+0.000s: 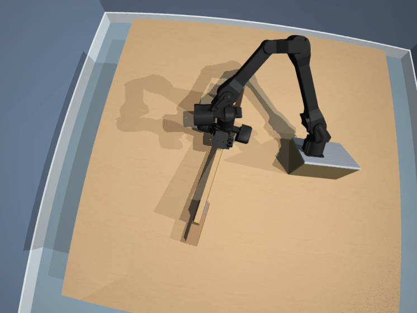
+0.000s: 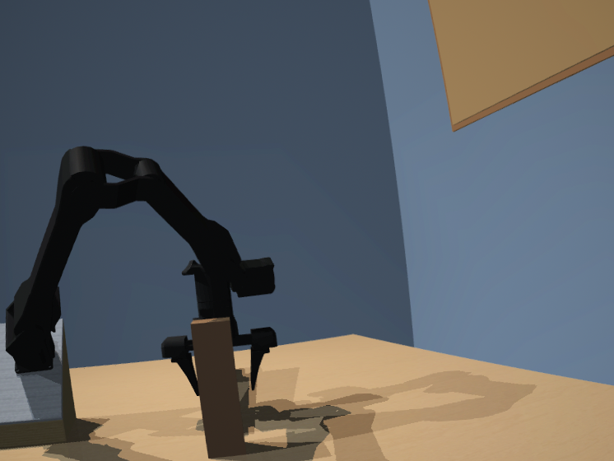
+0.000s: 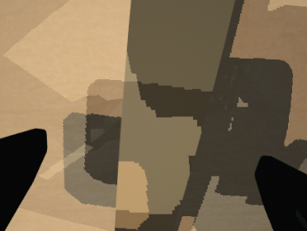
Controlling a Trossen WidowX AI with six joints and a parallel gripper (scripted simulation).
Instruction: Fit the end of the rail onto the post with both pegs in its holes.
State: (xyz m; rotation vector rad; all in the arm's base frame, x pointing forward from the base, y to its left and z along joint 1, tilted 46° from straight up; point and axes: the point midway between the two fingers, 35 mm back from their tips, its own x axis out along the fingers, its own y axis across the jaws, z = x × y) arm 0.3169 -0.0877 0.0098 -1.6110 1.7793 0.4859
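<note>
The long rail (image 1: 208,183) (image 3: 158,140) runs from the footboard block (image 1: 194,237) to below my gripper. Its far end lies at the bracket (image 1: 204,208). Its near end is hidden under the arm in the top view. The post (image 1: 240,96) (image 2: 218,392) stands upright beyond the gripper; in the exterior view it is in front and hides most of the rail. The pegs and holes cannot be seen. My gripper (image 1: 222,140) (image 2: 225,392) (image 3: 155,153) points down, open and empty. In the wrist view, its fingers stand on either side of the rail, with a gap on each side.
The arm's base stands on a grey-topped block (image 1: 340,156) to the right on the table (image 1: 286,235). A pale raised border (image 1: 67,110) runs around the table area. Arm shadows cover the table around the rail and post. A wooden panel (image 2: 525,54) shows at the upper right.
</note>
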